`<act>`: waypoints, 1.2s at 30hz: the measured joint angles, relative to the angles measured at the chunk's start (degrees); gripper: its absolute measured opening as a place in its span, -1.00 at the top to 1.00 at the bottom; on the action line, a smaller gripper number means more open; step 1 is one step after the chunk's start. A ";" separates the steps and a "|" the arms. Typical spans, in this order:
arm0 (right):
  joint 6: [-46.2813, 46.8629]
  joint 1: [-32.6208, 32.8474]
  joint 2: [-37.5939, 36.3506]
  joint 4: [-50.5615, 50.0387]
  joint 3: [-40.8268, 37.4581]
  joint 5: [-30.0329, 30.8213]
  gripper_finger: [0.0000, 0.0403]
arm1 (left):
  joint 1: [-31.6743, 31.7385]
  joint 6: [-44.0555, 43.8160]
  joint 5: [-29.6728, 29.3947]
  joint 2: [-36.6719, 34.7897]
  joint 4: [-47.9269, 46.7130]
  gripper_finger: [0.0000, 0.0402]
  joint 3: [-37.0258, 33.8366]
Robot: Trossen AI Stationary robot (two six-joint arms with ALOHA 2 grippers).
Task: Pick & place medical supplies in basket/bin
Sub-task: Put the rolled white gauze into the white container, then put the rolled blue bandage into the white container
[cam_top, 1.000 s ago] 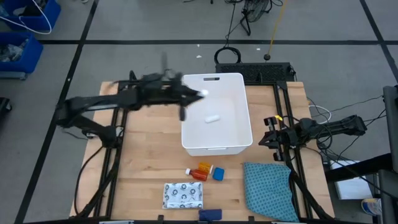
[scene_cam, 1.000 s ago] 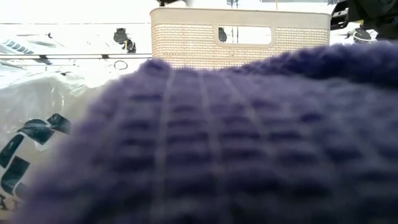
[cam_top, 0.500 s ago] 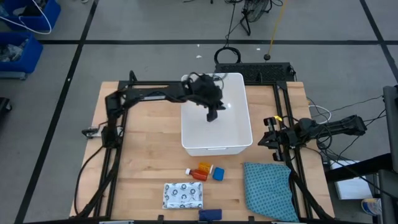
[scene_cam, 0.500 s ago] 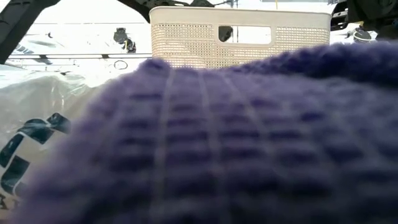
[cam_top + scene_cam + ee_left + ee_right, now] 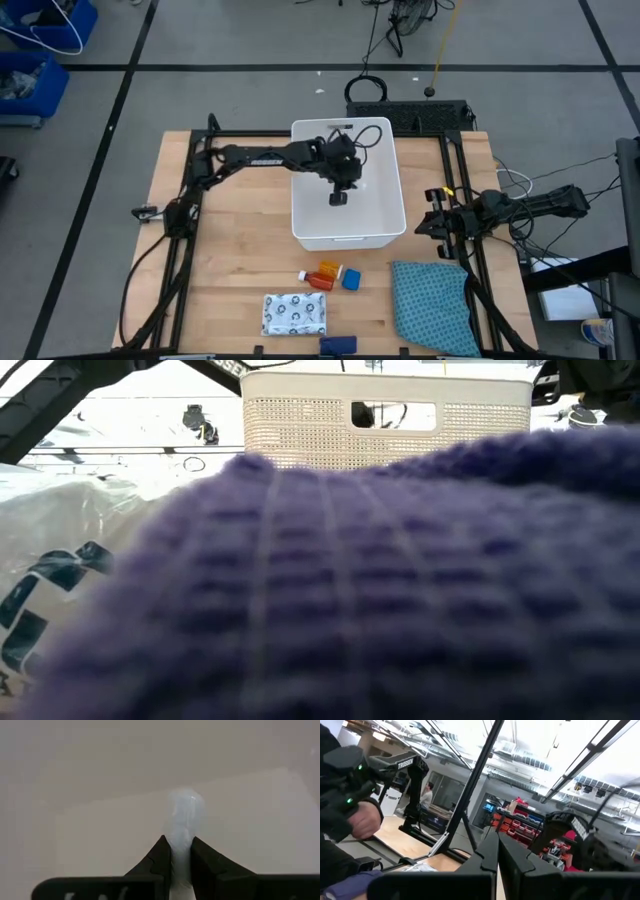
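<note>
Left gripper (image 5: 338, 197) pinches a white roll (image 5: 184, 815) inside the bin (image 5: 299, 210); bottle (image 5: 323, 277), cube (image 5: 351, 279), packet (image 5: 294, 314) lie outside; right gripper (image 5: 432, 222) shut.

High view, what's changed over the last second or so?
The left arm swung from left of the bin to over its inside, and the left gripper now hangs low in it, shut on a small white roll. The white roll seen earlier on the bin floor is now hidden beneath the gripper. The right gripper, the bin and the items in front stayed put.
</note>
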 joint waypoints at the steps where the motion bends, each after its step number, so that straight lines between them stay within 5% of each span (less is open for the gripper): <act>1: -0.36 0.00 0.00 0.03 0.00 0.00 1.00 | 0.06 0.00 0.44 0.88 0.04 0.77 0.00; 16: -1.39 0.00 0.00 0.15 0.00 -0.04 1.00 | -0.20 2.45 1.59 6.22 -1.03 0.71 -0.04; 30: -0.86 0.00 0.02 -0.15 0.00 -0.05 1.00 | -1.88 2.36 -2.14 2.00 -0.57 -0.40 0.07; 36: -0.88 0.00 0.13 -0.15 0.00 0.02 1.00 | -2.05 3.41 -3.18 -4.49 -1.63 -0.67 0.07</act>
